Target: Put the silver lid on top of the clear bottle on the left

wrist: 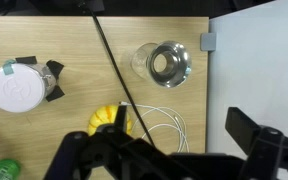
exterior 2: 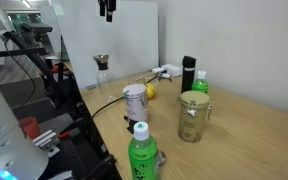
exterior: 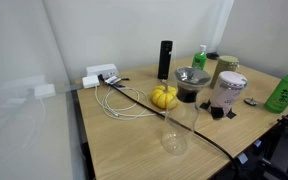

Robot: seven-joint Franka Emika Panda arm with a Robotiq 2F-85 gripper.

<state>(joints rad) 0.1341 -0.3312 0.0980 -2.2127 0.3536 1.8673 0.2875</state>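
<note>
The clear bottle [exterior: 174, 130] stands upright near the table's front edge, a silver funnel on its mouth. It also shows in an exterior view [exterior 2: 102, 72] and from above in the wrist view [wrist: 164, 62]. A tiny silver lid [exterior: 251, 101] lies flat on the table beside the pinkish jar [exterior: 229, 92]. My gripper [exterior 2: 106, 8] hangs high above the table, over the bottle's end. In the wrist view the gripper [wrist: 174, 150] is open and empty, with the bottle well beyond its fingers.
A yellow object [exterior: 164, 96], a black cylinder [exterior: 165, 60], an olive jar [exterior: 225, 68] and green bottles [exterior: 287, 90] crowd the table's middle and far end. A white cable [wrist: 159, 125] and a black cable [wrist: 109, 50] lie near the bottle.
</note>
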